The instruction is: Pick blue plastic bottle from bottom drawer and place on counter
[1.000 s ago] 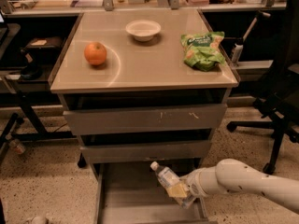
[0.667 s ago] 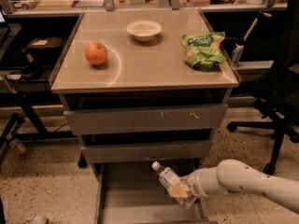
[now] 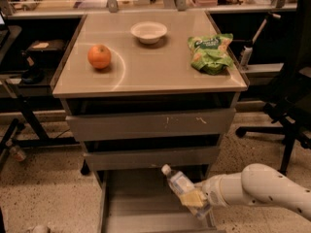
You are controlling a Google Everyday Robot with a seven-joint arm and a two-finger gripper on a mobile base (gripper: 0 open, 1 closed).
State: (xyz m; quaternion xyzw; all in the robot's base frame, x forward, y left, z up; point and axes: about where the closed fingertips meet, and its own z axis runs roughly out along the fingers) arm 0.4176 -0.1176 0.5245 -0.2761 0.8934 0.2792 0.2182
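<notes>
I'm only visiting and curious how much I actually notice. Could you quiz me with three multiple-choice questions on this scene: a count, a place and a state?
1. How many things lie on the counter?
A. one
B. three
C. five

2. Where is the gripper?
A. over the open bottom drawer
B. above the counter
C. on the floor

3. How is the blue plastic bottle?
A. flat on the counter
B. upright in the drawer
C. tilted, clamped in the gripper

Answers:
1 B: an orange fruit, a white bowl and a green snack bag.
2 A: it sits low, at the drawer's right side.
3 C: its white cap points up-left.
</notes>
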